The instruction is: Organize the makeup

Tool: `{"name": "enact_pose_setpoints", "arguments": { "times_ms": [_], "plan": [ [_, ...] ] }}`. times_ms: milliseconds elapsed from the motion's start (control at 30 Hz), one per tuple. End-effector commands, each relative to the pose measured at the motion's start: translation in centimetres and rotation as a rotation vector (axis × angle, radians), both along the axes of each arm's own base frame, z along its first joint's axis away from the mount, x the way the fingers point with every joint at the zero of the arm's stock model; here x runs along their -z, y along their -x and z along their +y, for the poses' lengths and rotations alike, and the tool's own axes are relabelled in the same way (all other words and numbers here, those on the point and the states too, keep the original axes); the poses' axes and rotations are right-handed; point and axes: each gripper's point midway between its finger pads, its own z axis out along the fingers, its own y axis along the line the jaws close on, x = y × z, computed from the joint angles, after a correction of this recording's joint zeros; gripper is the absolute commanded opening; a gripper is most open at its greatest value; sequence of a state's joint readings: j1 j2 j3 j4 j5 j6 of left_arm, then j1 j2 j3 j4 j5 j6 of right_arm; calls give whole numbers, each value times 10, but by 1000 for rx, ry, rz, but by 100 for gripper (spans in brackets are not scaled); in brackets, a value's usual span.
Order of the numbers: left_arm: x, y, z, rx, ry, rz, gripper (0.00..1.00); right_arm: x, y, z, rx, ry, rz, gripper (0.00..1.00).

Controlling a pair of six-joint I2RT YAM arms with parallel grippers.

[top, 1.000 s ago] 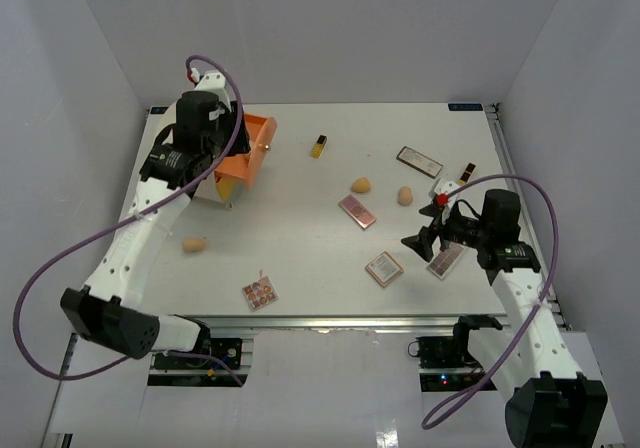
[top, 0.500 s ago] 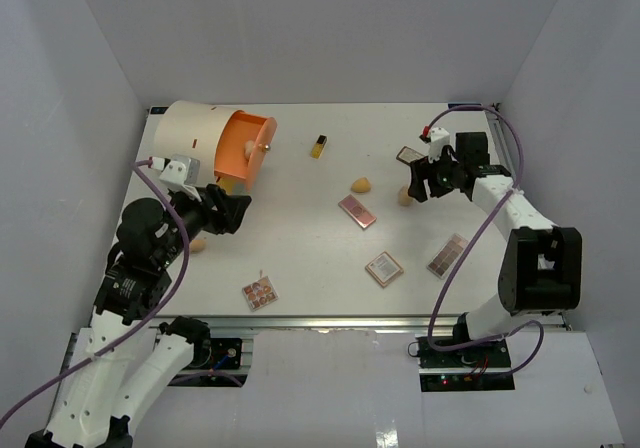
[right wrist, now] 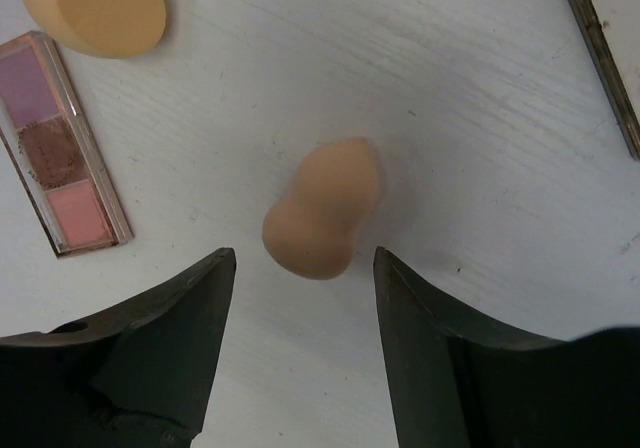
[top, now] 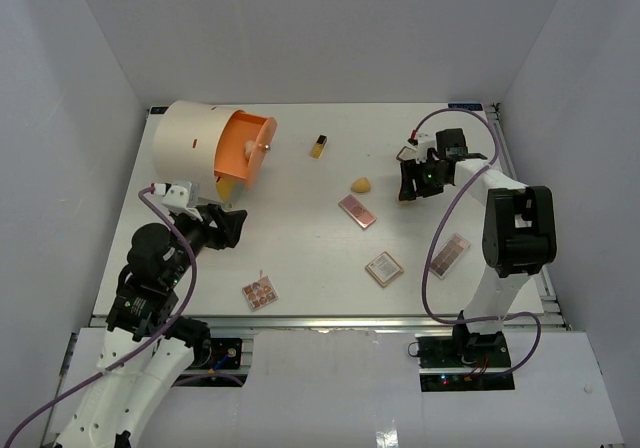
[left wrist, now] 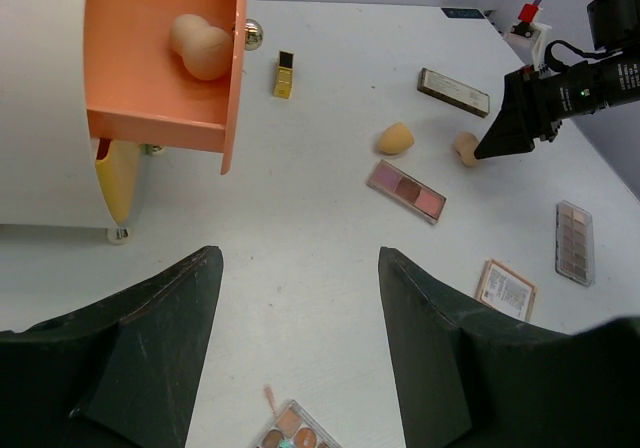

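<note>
1. The right claw (right wrist: 300, 260) is open and grips nothing. A peach sponge (right wrist: 322, 211) lies on the table (right wrist: 480, 118) between its spread fingers at frame centre, with gaps on both sides.
2. The left claw (left wrist: 295, 268) is open and empty, over bare table at lower centre.
3. A second sponge (left wrist: 200, 46) sits in the orange drawer (left wrist: 160, 118), upper left.
4. A pink palette (left wrist: 406, 189) lies right of centre.

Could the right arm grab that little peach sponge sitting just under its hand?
Probably yes. The right hand hangs over the peach sponge, its open fingers either side, nothing between; the pink palette lies clear of it.
</note>
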State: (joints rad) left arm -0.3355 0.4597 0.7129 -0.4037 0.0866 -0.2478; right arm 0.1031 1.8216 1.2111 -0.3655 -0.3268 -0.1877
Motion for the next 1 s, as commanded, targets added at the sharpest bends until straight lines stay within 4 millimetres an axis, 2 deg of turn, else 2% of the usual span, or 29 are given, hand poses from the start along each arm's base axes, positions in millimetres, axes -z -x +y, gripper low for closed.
{"name": "enact_pose_setpoints", "arguments": {
  "times_ms": [0,67,133,233,300,433,533,633,700,800,833,867,967],
  "plan": [
    [-11,-4,9,-52,9,-69,74,-1,-17,7,2,-26,-5,58],
    [-16,-2,12,-65,12,-94,74,4,-17,7,0,-16,7,51],
    [-16,0,14,-71,16,-102,74,6,-18,6,-3,-4,8,40],
    [-17,1,17,-83,21,-115,74,-3,-18,6,-19,-5,-19,23],
    [-20,2,23,-118,27,-128,74,-19,-15,12,-66,-20,-57,15],
    [-23,5,28,-137,40,-151,73,-67,0,43,-288,-38,-206,11],
    [-23,6,30,-146,43,-156,73,-103,20,82,-468,-2,-324,9],
    [-23,5,34,-170,42,-154,73,-136,39,136,-680,119,-494,9],
    [-24,5,40,-201,44,-161,73,-171,38,163,-739,155,-615,9],
    [-24,6,45,-232,49,-163,73,-205,33,199,-791,202,-747,8],
    [-24,6,47,-243,49,-164,73,-228,27,217,-799,191,-807,8],
    [-24,6,49,-252,49,-164,73,-232,27,219,-801,190,-817,8],
    [-23,5,54,-278,47,-161,73,-293,24,267,-836,109,-964,9]
  ]
}}
